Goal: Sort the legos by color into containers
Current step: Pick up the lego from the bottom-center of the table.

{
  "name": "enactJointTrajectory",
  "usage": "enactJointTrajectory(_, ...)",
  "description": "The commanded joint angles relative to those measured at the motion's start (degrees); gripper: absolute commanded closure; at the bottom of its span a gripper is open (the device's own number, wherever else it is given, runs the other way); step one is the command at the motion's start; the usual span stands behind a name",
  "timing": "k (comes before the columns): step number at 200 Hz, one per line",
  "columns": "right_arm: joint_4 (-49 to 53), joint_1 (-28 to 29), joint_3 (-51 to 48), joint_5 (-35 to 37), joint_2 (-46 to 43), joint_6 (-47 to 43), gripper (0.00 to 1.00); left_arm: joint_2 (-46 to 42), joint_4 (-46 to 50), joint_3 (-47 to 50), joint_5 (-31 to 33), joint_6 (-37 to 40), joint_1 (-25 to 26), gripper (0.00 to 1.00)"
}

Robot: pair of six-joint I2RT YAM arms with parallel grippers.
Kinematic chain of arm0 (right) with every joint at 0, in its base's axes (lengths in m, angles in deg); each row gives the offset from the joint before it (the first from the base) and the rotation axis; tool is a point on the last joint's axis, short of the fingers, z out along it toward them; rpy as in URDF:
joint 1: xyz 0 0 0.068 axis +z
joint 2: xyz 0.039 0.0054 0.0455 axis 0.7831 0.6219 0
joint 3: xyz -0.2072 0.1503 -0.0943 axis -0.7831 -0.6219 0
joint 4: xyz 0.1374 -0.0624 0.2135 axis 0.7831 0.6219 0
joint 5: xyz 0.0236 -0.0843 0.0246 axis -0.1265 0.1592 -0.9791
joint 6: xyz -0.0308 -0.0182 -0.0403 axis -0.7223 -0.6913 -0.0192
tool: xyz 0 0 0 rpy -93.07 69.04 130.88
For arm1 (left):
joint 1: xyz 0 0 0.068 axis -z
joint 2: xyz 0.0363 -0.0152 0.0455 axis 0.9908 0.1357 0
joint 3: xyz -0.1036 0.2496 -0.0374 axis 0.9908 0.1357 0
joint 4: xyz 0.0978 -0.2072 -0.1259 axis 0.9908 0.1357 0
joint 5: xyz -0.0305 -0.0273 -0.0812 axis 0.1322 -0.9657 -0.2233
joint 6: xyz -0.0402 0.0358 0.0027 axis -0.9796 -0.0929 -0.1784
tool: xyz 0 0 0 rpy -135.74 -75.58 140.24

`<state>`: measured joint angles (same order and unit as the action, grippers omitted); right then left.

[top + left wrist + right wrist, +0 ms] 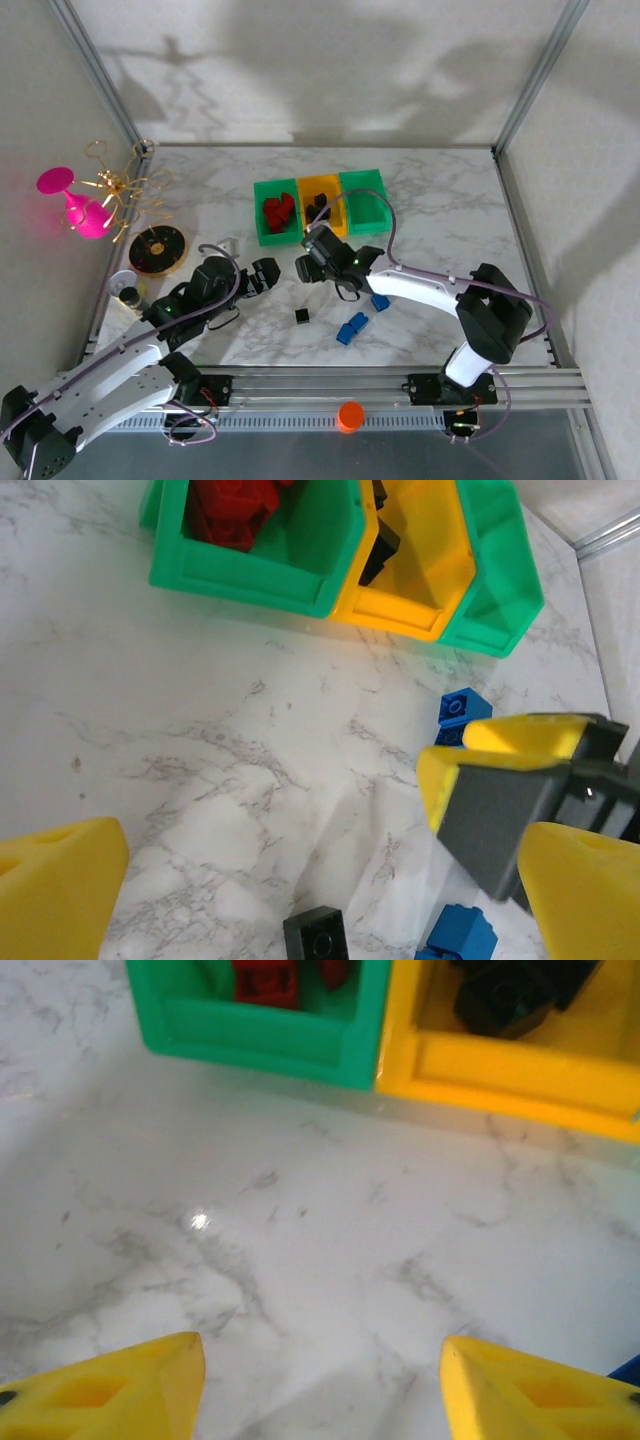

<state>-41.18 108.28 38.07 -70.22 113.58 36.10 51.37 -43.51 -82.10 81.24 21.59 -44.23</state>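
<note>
**Status: both end effectors spread, legos partly sorted**

The left end effector (264, 276) is spread wide, holding nothing, over the marble bench (440, 215). The right end effector (325, 1390) is also spread, with nothing between its fingers, just in front of the bins. Red legos (278, 210) lie in the left green bin (278, 239), and black legos (319, 207) lie in the yellow-orange bin (322, 183). One black brick (302, 316) and several blue bricks (352, 327) lie on the bench.

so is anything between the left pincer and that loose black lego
Nothing visible: only bare marble lies between the left pincer and the black lego. The right pincer sits off to the side, nearer the bins.
</note>
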Motion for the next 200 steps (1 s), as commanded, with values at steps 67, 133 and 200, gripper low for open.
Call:
enactJointTrajectory(67, 0.2, 12.0, -6.39, 3.41, 1.98, 15.18, 0.27, -6.6, 5.21, 4.88, 1.42, -3.87, 0.63, 0.0)
enactJointTrajectory(133, 1.09, 14.23, -3.42, 1.74, 8.35, 17.55, 0.32, -7.63, 5.46, 6.24, 1.82, -4.71, 0.6, 0.0)
enactJointTrajectory(200, 0.92, 14.28, -1.68, 0.79, 10.53, 15.27, 0.49, -7.19, 4.94, 6.25, 1.74, -4.2, 0.65, 0.0)
